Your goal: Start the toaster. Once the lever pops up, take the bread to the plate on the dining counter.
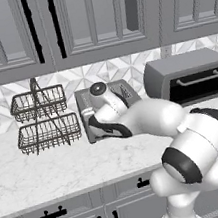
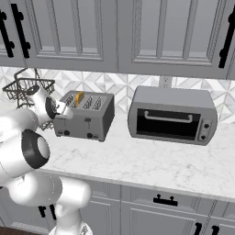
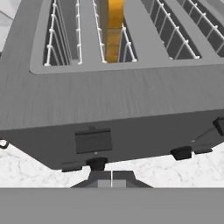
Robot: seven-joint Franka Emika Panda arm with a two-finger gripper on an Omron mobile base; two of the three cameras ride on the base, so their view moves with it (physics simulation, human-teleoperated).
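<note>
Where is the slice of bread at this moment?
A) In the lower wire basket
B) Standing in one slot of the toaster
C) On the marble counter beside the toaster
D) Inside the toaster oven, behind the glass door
B: the golden bread stands upright in a slot on top of the toaster, and the hand view shows it between the slot's wire guides.

A white marble counter (image 2: 151, 167) runs beneath grey panelled wall cabinets with black bar handles (image 2: 82, 30). A geometric grey-and-white tiled backsplash (image 1: 110, 73) lines the wall. A two-tier black wire basket (image 1: 44, 120) and a grey toaster oven with dark glass door (image 2: 172, 114) stand against it.
</note>
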